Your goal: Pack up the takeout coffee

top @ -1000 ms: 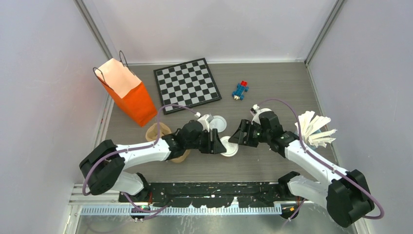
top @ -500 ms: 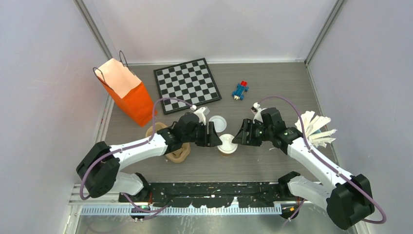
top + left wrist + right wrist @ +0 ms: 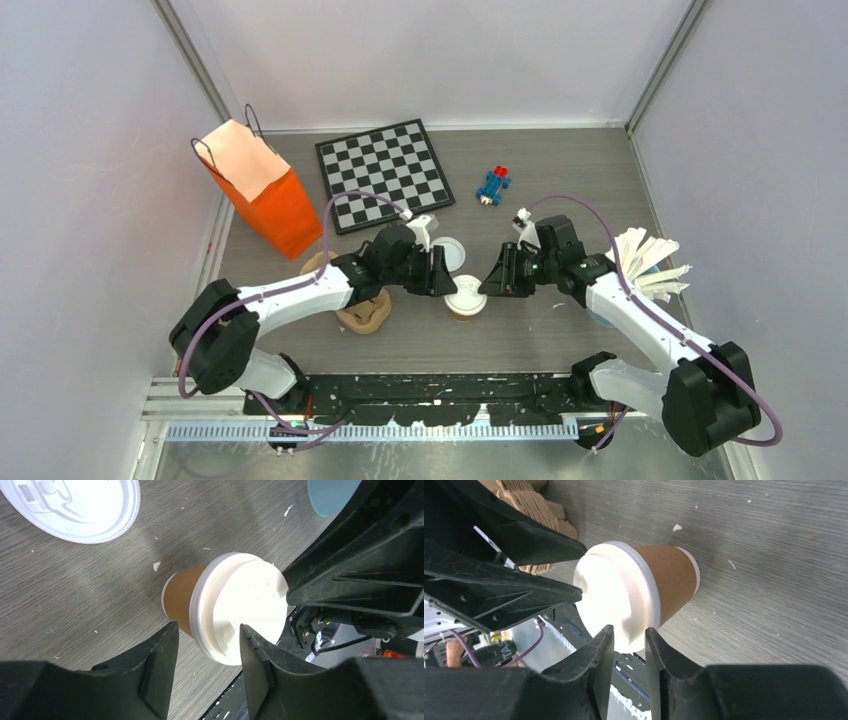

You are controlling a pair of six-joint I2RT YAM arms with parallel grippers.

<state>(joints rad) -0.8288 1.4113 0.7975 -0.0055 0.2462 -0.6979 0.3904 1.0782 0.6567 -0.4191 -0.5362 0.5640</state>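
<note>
Table [image 3: 560,190]: grey wood-grain top. The overhead view shows all of it; the wrist views show only a scuffed patch.
Orange paper bag [image 3: 270,205]: far left, mouth open. Seen only from above.
Checkerboard [image 3: 385,175]: flat at the back, just beside the bag.
Left gripper [image 3: 440,280]: low at the table's middle, pointing right at the cup. Its own camera shows the jaws moderately apart with the lid's edge showing between them. The right wrist view shows one tip touching the lid's edge.
Right gripper [image 3: 492,283]: opposite, pointing left at the same cup. The jaws stand at a narrow slit with the lid's edge showing through it; I cannot tell whether they pinch it.
White paper fan [image 3: 645,262]: by the right arm.
Pulp tray [image 3: 362,312]: under the left arm, near the cup.
Coffee cup [image 3: 466,297]: brown, white lid on, upright on the table between the two grippers. Its paper wall shows best in the wrist views.
Loose white lid [image 3: 450,252]: flat on the table just behind the cup.
Blue toy [image 3: 492,186]: at the back, well apart.
</note>
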